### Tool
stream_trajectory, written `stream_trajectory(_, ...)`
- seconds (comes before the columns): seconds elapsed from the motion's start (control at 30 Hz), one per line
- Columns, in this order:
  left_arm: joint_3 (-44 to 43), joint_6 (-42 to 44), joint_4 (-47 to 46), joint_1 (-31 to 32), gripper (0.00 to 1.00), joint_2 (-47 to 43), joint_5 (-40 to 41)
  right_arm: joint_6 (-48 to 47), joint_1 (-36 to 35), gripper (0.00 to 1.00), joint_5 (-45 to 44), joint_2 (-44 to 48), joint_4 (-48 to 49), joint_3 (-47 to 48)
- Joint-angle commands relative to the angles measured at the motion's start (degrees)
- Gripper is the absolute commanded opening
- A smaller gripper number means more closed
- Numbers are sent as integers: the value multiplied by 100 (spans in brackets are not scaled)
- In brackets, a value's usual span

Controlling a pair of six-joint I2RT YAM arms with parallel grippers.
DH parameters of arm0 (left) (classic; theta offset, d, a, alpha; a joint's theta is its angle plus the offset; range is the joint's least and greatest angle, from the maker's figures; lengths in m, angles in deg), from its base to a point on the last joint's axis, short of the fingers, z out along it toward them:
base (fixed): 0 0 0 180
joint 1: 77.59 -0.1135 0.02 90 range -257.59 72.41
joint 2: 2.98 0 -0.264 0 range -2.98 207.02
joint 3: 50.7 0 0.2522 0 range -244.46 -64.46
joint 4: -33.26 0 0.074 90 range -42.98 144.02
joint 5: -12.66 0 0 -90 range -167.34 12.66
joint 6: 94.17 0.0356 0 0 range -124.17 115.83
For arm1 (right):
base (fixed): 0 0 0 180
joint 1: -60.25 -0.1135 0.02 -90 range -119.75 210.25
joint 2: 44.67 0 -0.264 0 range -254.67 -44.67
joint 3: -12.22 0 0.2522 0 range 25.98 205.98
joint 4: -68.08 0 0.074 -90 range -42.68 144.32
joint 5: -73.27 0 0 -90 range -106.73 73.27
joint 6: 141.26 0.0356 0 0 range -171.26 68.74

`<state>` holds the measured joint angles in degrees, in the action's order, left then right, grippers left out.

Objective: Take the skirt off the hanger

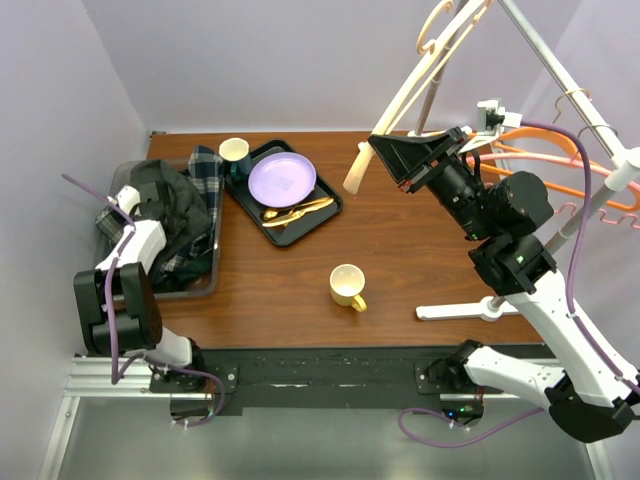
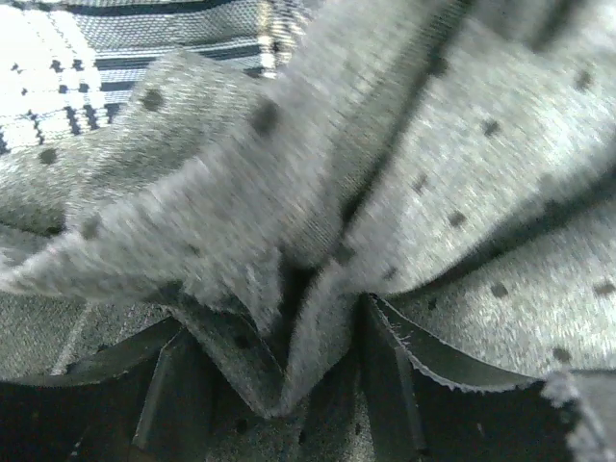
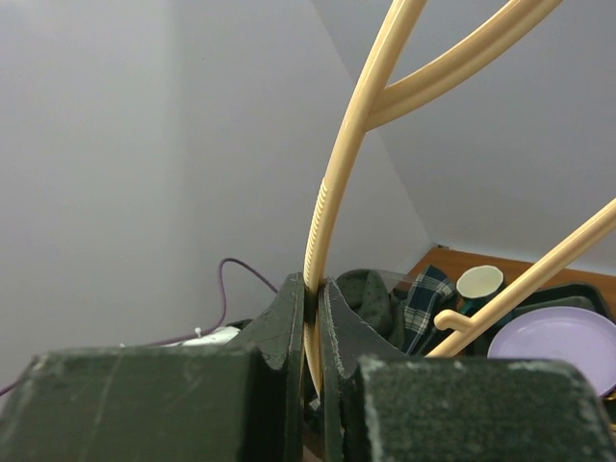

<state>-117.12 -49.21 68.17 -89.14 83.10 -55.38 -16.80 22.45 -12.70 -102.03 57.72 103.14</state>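
The skirt (image 1: 165,195), dark with small dots, lies bunched in the grey bin (image 1: 200,285) at the left, off the hanger. My left gripper (image 1: 135,205) is down in that pile. In the left wrist view its jaws (image 2: 289,327) stand apart, with a fold of the skirt (image 2: 385,144) hanging between them and a dark gap beside the right finger. The cream hanger (image 1: 400,90) is bare and held up at the right. My right gripper (image 1: 378,140) is shut on its arm; the right wrist view shows the hanger (image 3: 332,192) pinched between the jaws (image 3: 313,284).
A plaid cloth (image 1: 205,165) lies in the bin beside the skirt. A black tray (image 1: 325,212) holds a purple plate (image 1: 282,178), gold cutlery (image 1: 297,210) and a green cup (image 1: 234,152). A yellow mug (image 1: 347,285) stands mid-table. A rack with orange and pink hangers (image 1: 560,170) is at the right.
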Motion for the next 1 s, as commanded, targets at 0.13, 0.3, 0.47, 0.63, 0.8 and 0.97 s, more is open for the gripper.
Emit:
stream_trajectory(0.13,-94,812,-682,426,27,-452,-737,-27,-17,0,-52,199,231,44)
stream_trajectory(0.3,-560,584,99,426,0,-688,-228,-27,-8,0,-60,234,214,35)
stream_trajectory(0.47,-745,801,57,426,15,-1137,-366,-36,-8,0,-69,296,214,35)
stream_trajectory(0.63,-736,1444,-549,514,72,-1893,-832,17,-8,0,-78,384,275,0)
stream_trajectory(0.8,-1359,1858,-866,514,78,-1737,-1693,96,-8,0,62,349,275,0)
stream_trajectory(0.97,-2166,2086,-1183,470,70,-867,-1714,105,-8,0,80,279,284,-9)
